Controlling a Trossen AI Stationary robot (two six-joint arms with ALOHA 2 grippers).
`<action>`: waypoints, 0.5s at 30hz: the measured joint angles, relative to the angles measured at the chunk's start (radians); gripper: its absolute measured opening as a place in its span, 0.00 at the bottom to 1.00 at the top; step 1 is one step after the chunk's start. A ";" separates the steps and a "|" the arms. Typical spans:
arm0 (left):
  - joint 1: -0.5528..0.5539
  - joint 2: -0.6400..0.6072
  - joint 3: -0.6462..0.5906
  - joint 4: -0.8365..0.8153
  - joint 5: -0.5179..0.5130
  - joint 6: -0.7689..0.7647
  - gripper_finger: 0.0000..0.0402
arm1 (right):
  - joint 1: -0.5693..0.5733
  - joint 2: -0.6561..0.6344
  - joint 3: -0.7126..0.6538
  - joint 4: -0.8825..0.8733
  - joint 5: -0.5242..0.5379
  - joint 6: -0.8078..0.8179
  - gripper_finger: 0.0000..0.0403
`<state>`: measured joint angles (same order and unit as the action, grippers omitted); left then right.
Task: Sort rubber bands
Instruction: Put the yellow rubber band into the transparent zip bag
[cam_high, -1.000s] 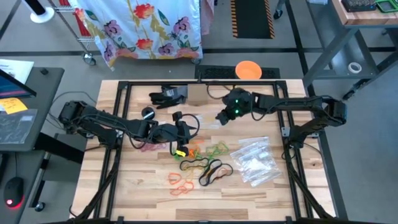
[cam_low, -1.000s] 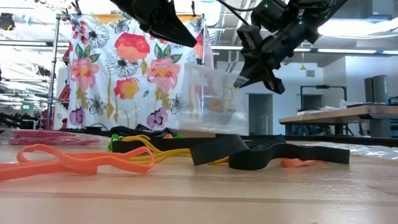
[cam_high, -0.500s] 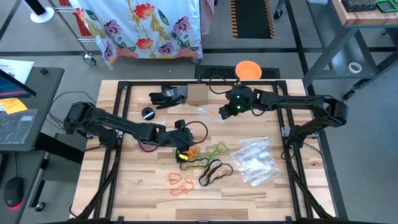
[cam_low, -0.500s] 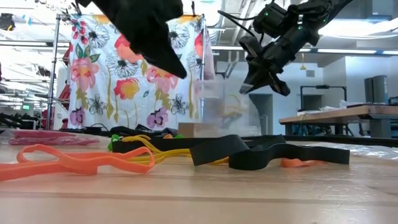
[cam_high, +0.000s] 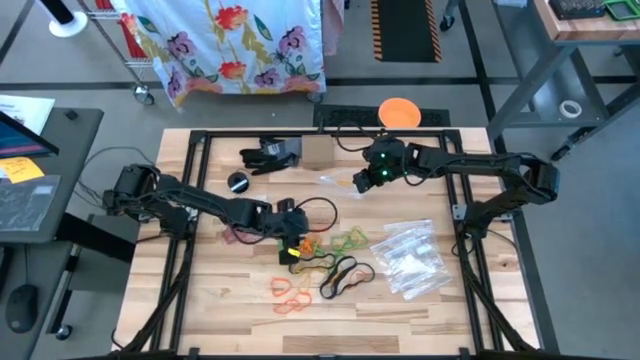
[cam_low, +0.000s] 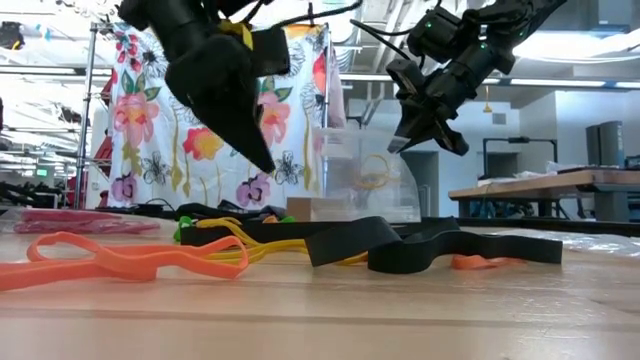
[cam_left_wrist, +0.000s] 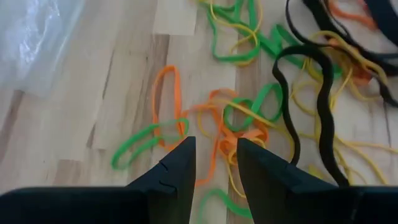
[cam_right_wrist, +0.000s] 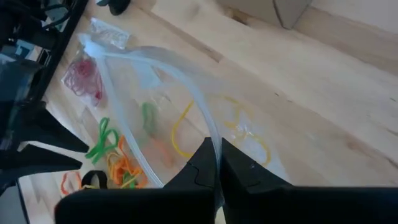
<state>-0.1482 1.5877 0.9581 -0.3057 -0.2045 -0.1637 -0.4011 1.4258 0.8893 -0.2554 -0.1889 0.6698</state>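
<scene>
The left gripper (cam_left_wrist: 214, 152), fingers slightly parted and empty, hovers just above the tangled rubber bands (cam_left_wrist: 249, 118); the right gripper (cam_right_wrist: 217, 163) pinches a clear bag (cam_right_wrist: 155, 93).

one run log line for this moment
left end effector: open over rubber bands | right end effector: shut on clear bag

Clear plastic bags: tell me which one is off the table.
The clear bag pinched by the right gripper, hanging open with yellow bands inside. The other bags lie flat in a pile near the table's right edge.
</scene>
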 joint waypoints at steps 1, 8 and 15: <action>0.003 0.019 0.002 0.036 0.010 0.003 0.28 | 0.000 0.000 0.000 0.000 0.000 0.000 0.00; 0.026 0.156 0.000 0.084 0.224 0.166 0.28 | 0.002 0.000 0.000 -0.012 -0.001 -0.001 0.00; 0.068 0.160 0.001 0.042 0.228 0.134 0.27 | 0.002 0.001 0.000 -0.025 -0.001 -0.014 0.00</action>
<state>-0.0803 1.7474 0.9592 -0.2633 0.0234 -0.0295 -0.3988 1.4265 0.8890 -0.2805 -0.1894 0.6555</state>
